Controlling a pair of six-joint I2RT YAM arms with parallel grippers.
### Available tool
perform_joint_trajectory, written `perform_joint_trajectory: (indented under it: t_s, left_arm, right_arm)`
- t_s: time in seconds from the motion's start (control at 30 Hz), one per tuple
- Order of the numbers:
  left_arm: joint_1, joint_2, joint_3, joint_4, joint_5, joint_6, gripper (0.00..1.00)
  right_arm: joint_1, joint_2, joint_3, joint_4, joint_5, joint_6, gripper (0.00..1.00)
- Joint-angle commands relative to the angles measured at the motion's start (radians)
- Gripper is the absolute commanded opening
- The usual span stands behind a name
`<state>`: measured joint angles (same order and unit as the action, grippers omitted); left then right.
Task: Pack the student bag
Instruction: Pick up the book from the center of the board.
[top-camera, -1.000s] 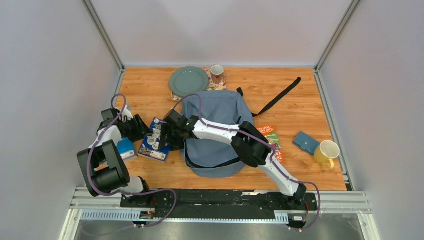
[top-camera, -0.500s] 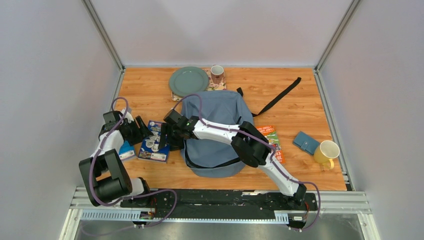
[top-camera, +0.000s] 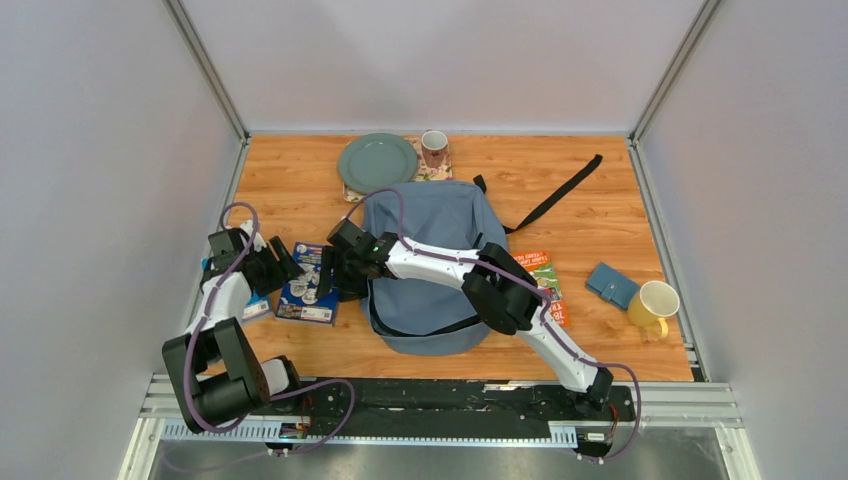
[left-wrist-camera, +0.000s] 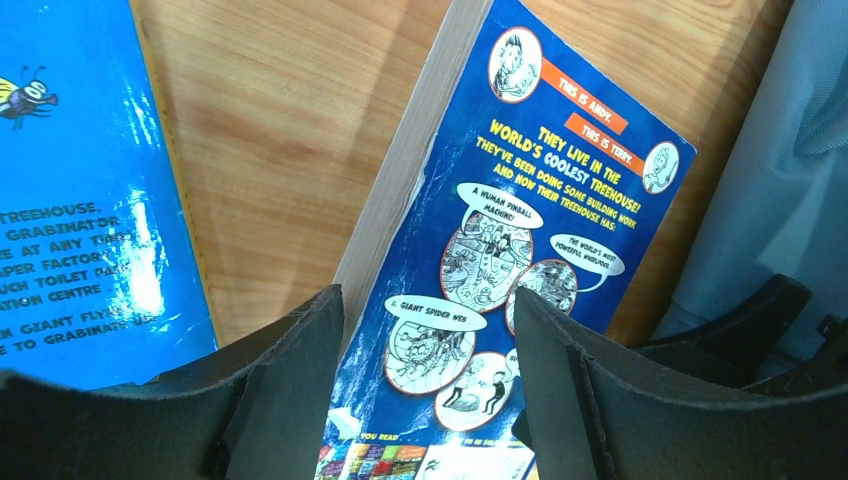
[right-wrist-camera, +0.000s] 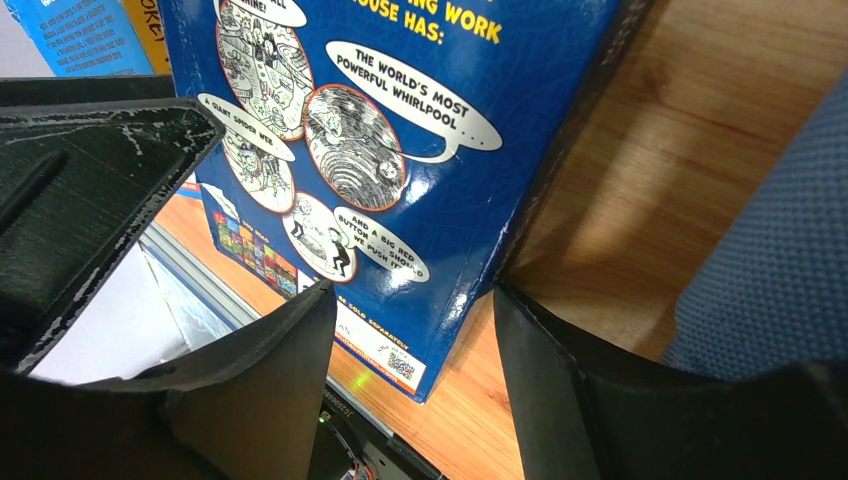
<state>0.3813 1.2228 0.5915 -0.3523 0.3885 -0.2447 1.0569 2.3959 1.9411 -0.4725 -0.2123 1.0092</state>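
The student bag (top-camera: 430, 215) lies flat mid-table, grey-blue, with my right arm stretched across it. Its fabric shows at the right edge of both wrist views (left-wrist-camera: 780, 180) (right-wrist-camera: 780, 270). Just left of it lies a thick dark blue book (top-camera: 308, 285) with cartoon bubbles on its cover. My left gripper (top-camera: 288, 268) (left-wrist-camera: 430, 300) stands open over the book's (left-wrist-camera: 500, 200) left end, fingers apart. From the bag's side, my right gripper (top-camera: 328, 272) (right-wrist-camera: 410, 290) is open, with a corner of the book (right-wrist-camera: 400, 120) between its fingers.
A light blue book (top-camera: 250, 303) (left-wrist-camera: 80, 200) lies left of the dark one. At the back stand a green plate (top-camera: 377, 161) and a patterned mug (top-camera: 434, 148). To the right are an orange-green book (top-camera: 546, 285), a blue case (top-camera: 611, 285), a yellow mug (top-camera: 653, 303) and a black strap (top-camera: 555, 195).
My left gripper's jaws have widened and the gripper has hardly shifted. The right arm and the dark blue book have barely moved.
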Motion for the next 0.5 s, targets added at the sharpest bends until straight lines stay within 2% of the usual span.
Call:
perform_joint_trajectory:
  t_s: [0.0,0.17,0.47]
  left_arm:
    - [-0.005,-0.049,-0.021,0.059,-0.043,-0.030,0.72]
    - [-0.009,-0.029,-0.016,0.041,-0.092,-0.030,0.72]
    - [-0.019,0.078,0.007,0.007,-0.020,-0.031,0.72]
  right_arm:
    - [0.003,0.017,-0.013,0.028,0.004,-0.003,0.65]
    - [0.002,0.022,-0.010,0.028,-0.002,-0.004,0.65]
    - [0.002,0.029,-0.007,0.032,-0.016,-0.006,0.65]
